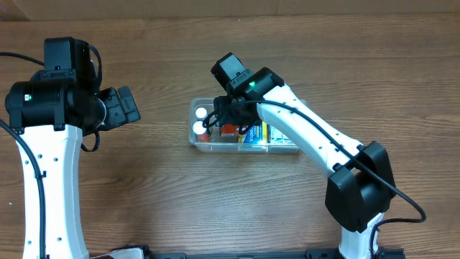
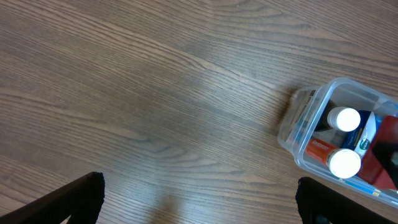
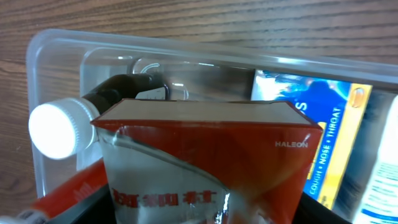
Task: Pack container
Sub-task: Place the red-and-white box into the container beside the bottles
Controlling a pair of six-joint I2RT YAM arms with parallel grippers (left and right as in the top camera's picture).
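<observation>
We judge the container (image 1: 215,148) nearly packed: bottles (image 1: 200,113) at its 9 o'clock end, blue box (image 1: 255,134) toward 3; our right gripper (image 1: 224,122) releases a red box (image 3: 205,162) inside; left gripper (image 2: 199,202) spread

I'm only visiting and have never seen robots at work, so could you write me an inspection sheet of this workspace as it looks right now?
Surface: wood-grain table, no spills seen.
Job's things: clear container holding two white-capped bottles, a blue box and a red box.
Clutter: nothing seen.
Grippers: left claw open, off to the container's side, holding nothing; right claw over the container, opening to release the red box.
Cables: black cables run along both arms.
Surroundings: nothing seen beyond the table.
</observation>
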